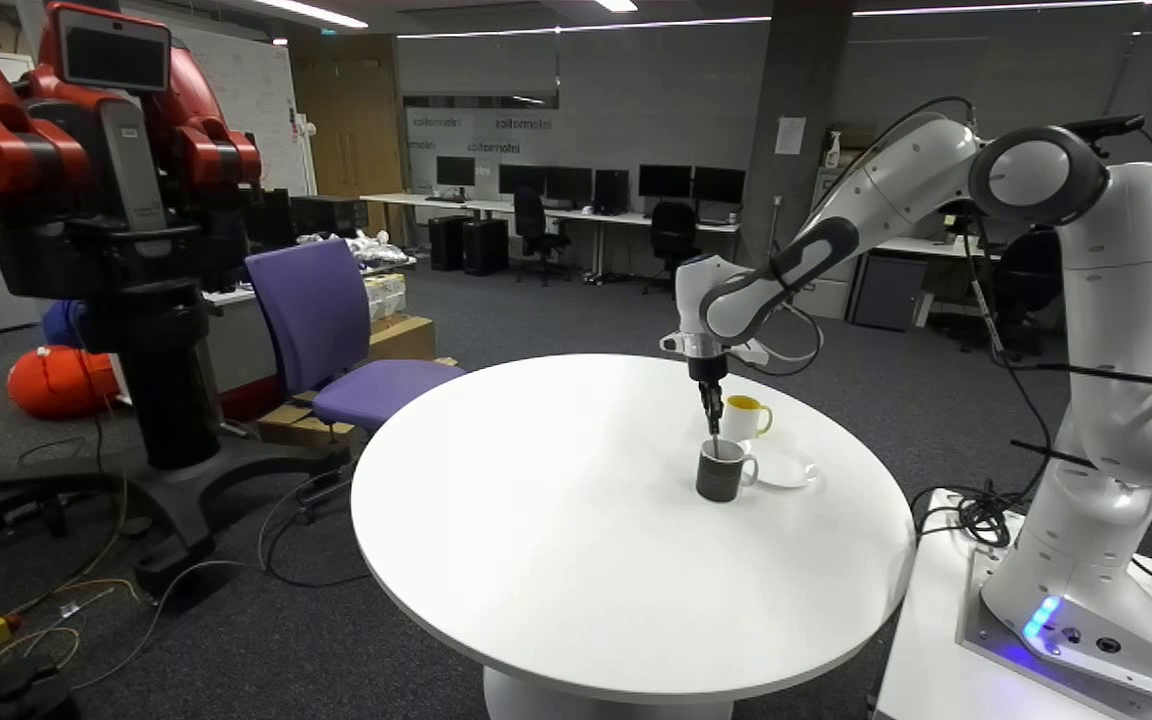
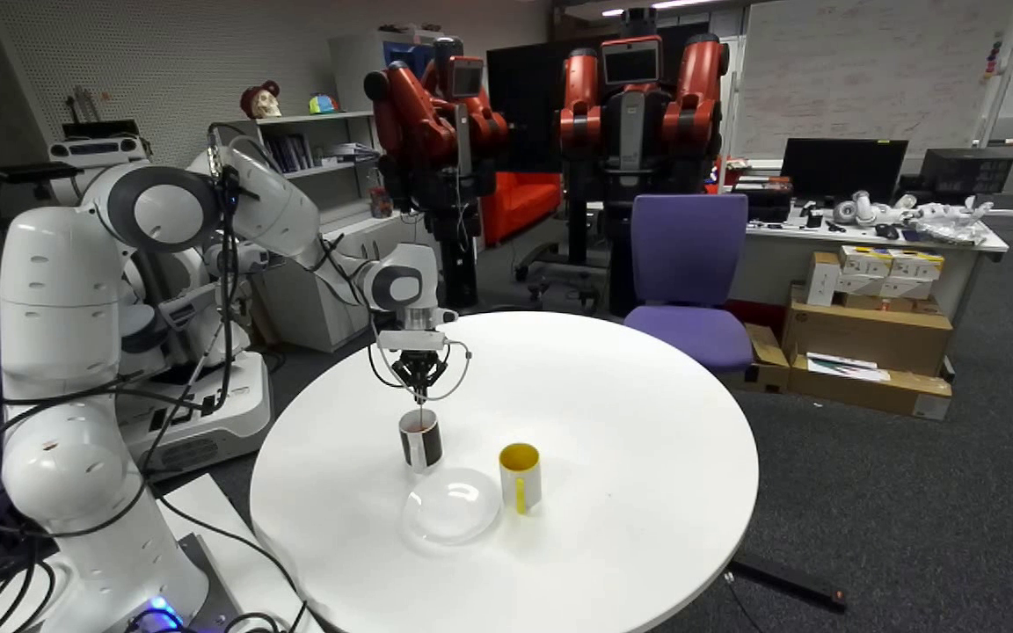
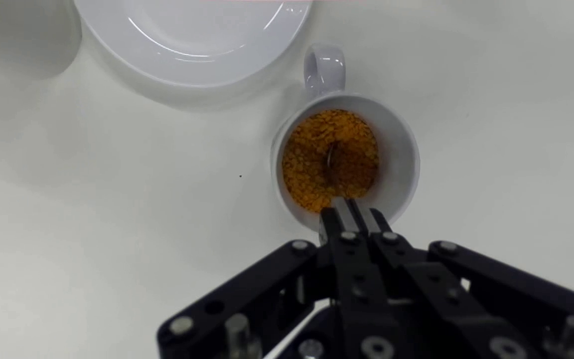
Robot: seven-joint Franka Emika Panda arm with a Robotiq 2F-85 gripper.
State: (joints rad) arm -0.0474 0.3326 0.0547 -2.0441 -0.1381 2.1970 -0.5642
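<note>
Wrist view: the gripper (image 3: 351,204) pinches a spoon-like stick (image 3: 330,155) tight, so it stands in orange flakes (image 3: 307,164) inside the mug (image 3: 401,162).

Ceiling lights (image 1: 311,12) glowed above a dim room (image 1: 671,105) and bright tabletop (image 1: 536,520), while in the wrist view glare streaked the plate (image 3: 195,35), shadows lay soft and the tool (image 3: 353,205) looked dark.

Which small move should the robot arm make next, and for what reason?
Probably a short lift straight up: the jaws are shut on a thin utensil, whose lower end stands among orange bits inside the dark-sided mug, so going sideways now might knock it.
</note>
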